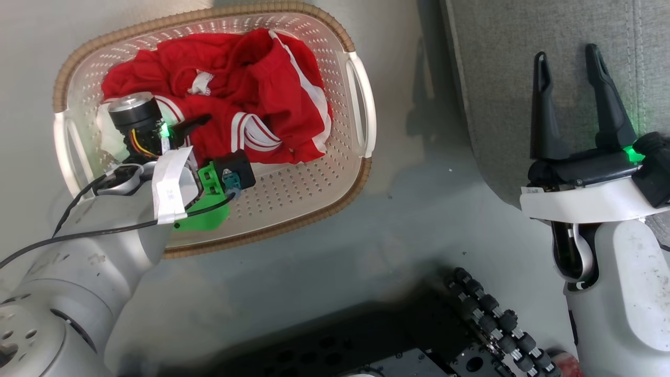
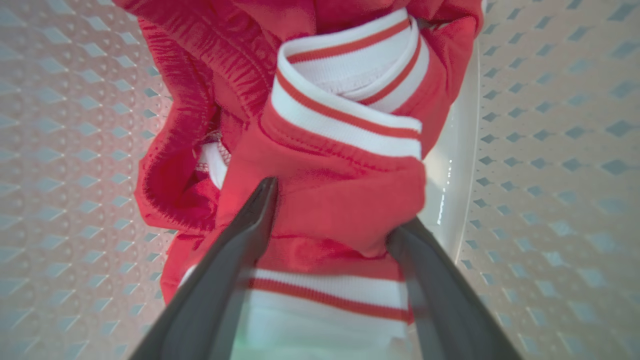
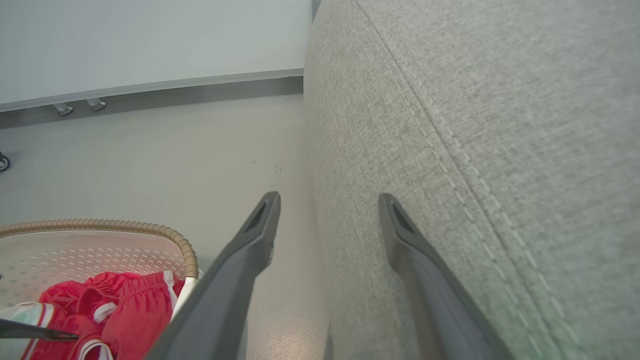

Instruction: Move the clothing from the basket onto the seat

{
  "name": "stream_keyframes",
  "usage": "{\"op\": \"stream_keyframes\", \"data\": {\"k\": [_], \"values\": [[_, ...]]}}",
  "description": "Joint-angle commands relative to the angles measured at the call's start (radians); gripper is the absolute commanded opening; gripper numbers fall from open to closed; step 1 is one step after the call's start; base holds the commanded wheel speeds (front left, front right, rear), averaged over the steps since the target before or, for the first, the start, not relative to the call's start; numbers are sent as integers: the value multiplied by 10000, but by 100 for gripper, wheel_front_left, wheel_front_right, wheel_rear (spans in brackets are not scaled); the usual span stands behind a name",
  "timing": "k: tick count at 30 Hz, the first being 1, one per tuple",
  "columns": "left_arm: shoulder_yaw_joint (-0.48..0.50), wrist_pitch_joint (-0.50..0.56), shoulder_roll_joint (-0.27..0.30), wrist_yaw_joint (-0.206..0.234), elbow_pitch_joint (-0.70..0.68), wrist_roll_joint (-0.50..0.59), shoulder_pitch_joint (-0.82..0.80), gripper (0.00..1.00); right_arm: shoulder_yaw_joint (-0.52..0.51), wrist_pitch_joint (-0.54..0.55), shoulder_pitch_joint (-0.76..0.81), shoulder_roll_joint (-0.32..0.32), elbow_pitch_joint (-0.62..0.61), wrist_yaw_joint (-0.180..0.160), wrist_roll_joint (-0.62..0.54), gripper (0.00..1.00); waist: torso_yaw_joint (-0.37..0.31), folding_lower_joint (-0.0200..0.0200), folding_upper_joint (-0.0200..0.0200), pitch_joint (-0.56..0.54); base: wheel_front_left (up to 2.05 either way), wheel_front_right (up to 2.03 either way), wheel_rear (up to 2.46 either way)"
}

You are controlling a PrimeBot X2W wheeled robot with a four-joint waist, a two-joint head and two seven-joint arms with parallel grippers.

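The clothing [image 1: 261, 89], a crumpled red kit with white stripes, lies in the cream perforated basket [image 1: 361, 104] at the upper left of the head view. My left gripper [image 1: 188, 128] reaches down into the basket. In the left wrist view its fingers [image 2: 250, 225] stand open astride a red fold of the clothing [image 2: 340, 190] with white trim, the right fingertip tucked under the cloth. My right gripper [image 1: 567, 52] hangs open and empty over the edge of the grey seat [image 1: 523, 78]. Its wrist view shows the gripper [image 3: 329, 199], the seat [image 3: 450, 125], the basket rim [image 3: 185, 245] and clothing [image 3: 135, 305].
Pale grey floor [image 1: 419, 183] separates the basket from the seat. My dark base with a roller wheel [image 1: 492, 314] sits at the bottom of the head view. A white piece of furniture on small feet stands beyond the basket.
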Motion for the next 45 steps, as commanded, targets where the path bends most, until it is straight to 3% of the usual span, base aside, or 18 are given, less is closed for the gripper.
{"op": "stream_keyframes", "data": {"k": [1, 8, 13, 14, 15, 16, 22, 33, 45], "values": [[1, 42, 144, 112, 69, 144, -195, 100, 63, 27, -93, 32, 171, 38, 94, 100, -52, 0, 24, 214, 0, 0, 0], [23, 472, 312, 531, 168, 122, -414, 100, -97, 90, -113, 31, 238, 44, 39, 100, -129, 0, 24, 638, 0, 0, 0], [17, 483, 311, 227, 186, 146, -422, 100, -63, 135, -175, 34, 319, 52, 80, 100, -116, 0, 24, 802, 0, 0, 0], [16, 470, 306, 202, 185, 145, -420, 90, -30, 139, -189, 36, 340, 52, 92, 100, -113, 0, 24, 815, 0, 0, 0], [16, 445, 296, 188, 189, 109, -409, 20, -3, 149, -216, 39, 363, 53, 93, 100, -106, 0, 24, 820, 0, 0, 0], [17, 448, 287, 177, 192, 67, -385, 0, 18, 149, -232, 42, 378, 55, 90, 100, -97, 0, 24, 815, 0, 0, 0], [206, 432, 324, 367, 208, -353, 181, 0, 13, 129, -221, 48, 473, 64, 175, 100, -88, 0, 24, 236, 0, 0, 0], [1072, -241, -234, 1172, -177, -1602, 1824, 0, 28, 14, 636, 5, 585, 7, -283, 100, 367, 0, 24, -2675, 0, 0, 0], [3178, -279, -267, 2105, -2792, -3453, 4292, 0, 280, 14, 2326, -1, 1201, 6, -1034, 100, 989, 0, 24, -6574, 0, 0, 0]]}}
